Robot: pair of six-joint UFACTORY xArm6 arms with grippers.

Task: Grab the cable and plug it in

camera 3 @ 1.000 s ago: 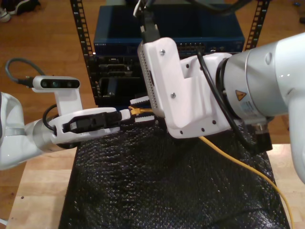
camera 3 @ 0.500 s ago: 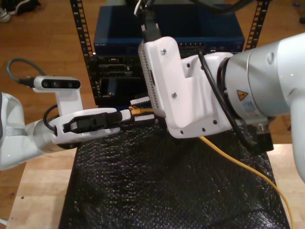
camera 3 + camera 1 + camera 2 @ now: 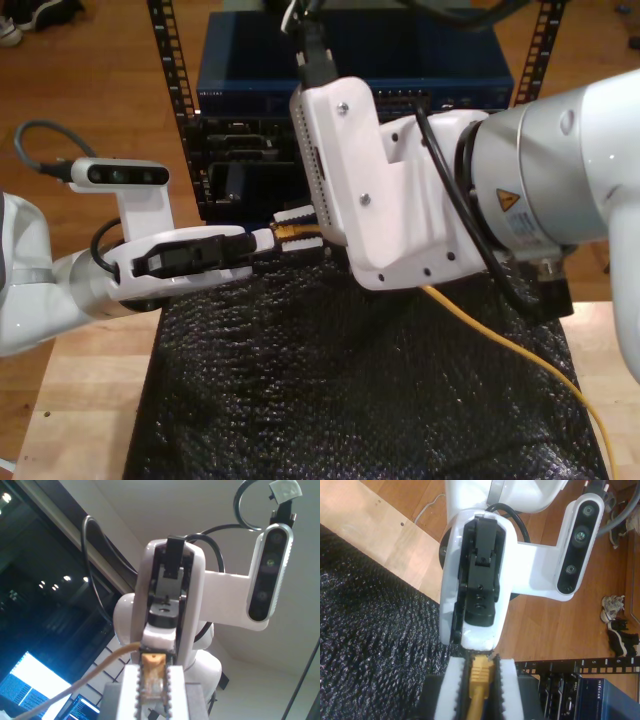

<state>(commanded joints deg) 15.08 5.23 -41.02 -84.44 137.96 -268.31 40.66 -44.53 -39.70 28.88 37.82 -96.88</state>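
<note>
Between the toothed fingers [image 3: 129,690] of my first claw [image 3: 152,672], in the first wrist view, sits the clear plug [image 3: 151,677] of the cable [image 3: 75,682]. The claw is closed on it, and the orange-yellow cord curves away from the plug's far end. My second claw [image 3: 159,639] meets it tip to tip.

Seen from the second wrist view, my second claw is likewise closed on the cable, just behind the plug, with the cord running back between its fingers.

Across the exterior view, both claws meet in mid-air above the black mat [image 3: 330,390] on the table [image 3: 80,400], in front of the rack [image 3: 235,150]. The cable trails off toward that view's right.

This looks like a handover or regrip, with nothing plugged in yet. Next, one claw should let go and the other line the plug up squarely with a port.
</note>
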